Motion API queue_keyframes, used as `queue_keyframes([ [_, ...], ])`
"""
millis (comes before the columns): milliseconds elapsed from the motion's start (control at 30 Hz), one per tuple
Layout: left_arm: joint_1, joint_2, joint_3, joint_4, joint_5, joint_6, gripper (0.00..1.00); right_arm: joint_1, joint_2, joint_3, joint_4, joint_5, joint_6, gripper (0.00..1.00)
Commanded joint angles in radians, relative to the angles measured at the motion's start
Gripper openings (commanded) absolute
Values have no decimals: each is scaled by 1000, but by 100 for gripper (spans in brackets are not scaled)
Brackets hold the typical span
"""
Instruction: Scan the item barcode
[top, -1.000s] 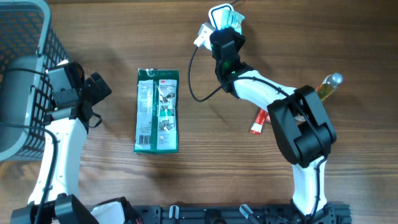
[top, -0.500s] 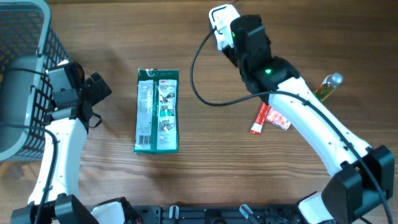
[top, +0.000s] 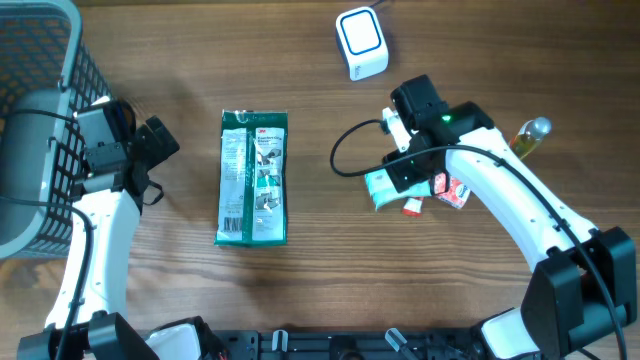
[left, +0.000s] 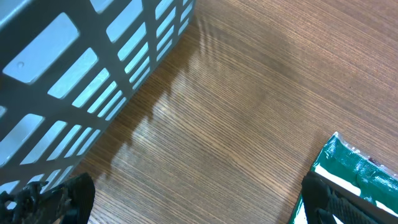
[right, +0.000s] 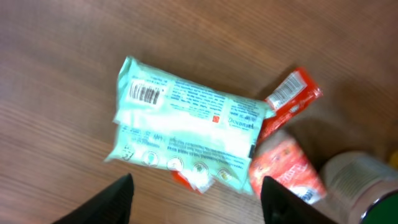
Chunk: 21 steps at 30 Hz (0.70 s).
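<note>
The white barcode scanner (top: 362, 42) sits at the back of the table, with its cable running off the back edge. A mint-green packet (top: 385, 188) lies flat on the wood in front of it, its barcode (right: 144, 94) facing up at one end of the packet (right: 186, 124). My right gripper (top: 404, 168) hovers just above the packet, open, with nothing between its fingers (right: 202, 202). My left gripper (top: 160, 140) stands wide open and empty over bare wood (left: 196, 202) beside the basket.
A dark green package (top: 253, 178) lies mid-table, its corner by my left fingers (left: 354, 168). Red packets (top: 445, 190) lie under and beside the mint packet's end (right: 286, 168). A yellow bottle (top: 527, 138) stands at the right. A grey wire basket (top: 40, 130) fills the left.
My right arm swung from the scanner down to the right-hand table area. Its jaws, which were shut on the mint-green packet, have opened and the packet now lies on the table. The left arm has not moved.
</note>
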Motion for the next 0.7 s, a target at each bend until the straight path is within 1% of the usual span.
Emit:
queue_keyframes([
  [0, 2, -8, 10, 2, 5, 12, 100, -5, -4, -4, 119, 32, 135, 75],
  [33, 2, -8, 10, 2, 5, 13, 100, -4, -2, -4, 175, 21, 218, 75],
  [67, 2, -8, 10, 2, 5, 12, 100, 2, 2, -4, 241, -53, 328, 75],
  [100, 2, -8, 10, 2, 5, 13, 100, 19, 13, -4, 330, -215, 431, 83],
  [133, 2, -8, 10, 2, 5, 12, 100, 34, 27, -7, 380, -290, 487, 94],
  [167, 2, -8, 10, 2, 5, 13, 100, 51, 43, -8, 434, -349, 533, 100],
  [200, 2, -8, 10, 2, 5, 13, 100, 87, 79, -9, 510, -426, 635, 100],
  [233, 2, -8, 10, 2, 5, 13, 100, 121, 114, -9, 569, -468, 650, 100],
  [267, 2, -8, 10, 2, 5, 13, 100, 165, 156, -9, 624, -477, 653, 96],
  [367, 2, -8, 10, 2, 5, 12, 100, 296, 277, -9, 738, -404, 730, 80],
  [400, 2, -8, 10, 2, 5, 12, 100, 354, 329, -8, 783, -334, 729, 76],
  [500, 2, -8, 10, 2, 5, 13, 100, 470, 386, -8, 784, -44, 726, 75],
  [633, 2, -8, 10, 2, 5, 12, 100, 533, 388, -8, 782, 94, 725, 72],
  [667, 2, -8, 10, 2, 5, 12, 100, 546, 389, -8, 769, 143, 725, 67],
])
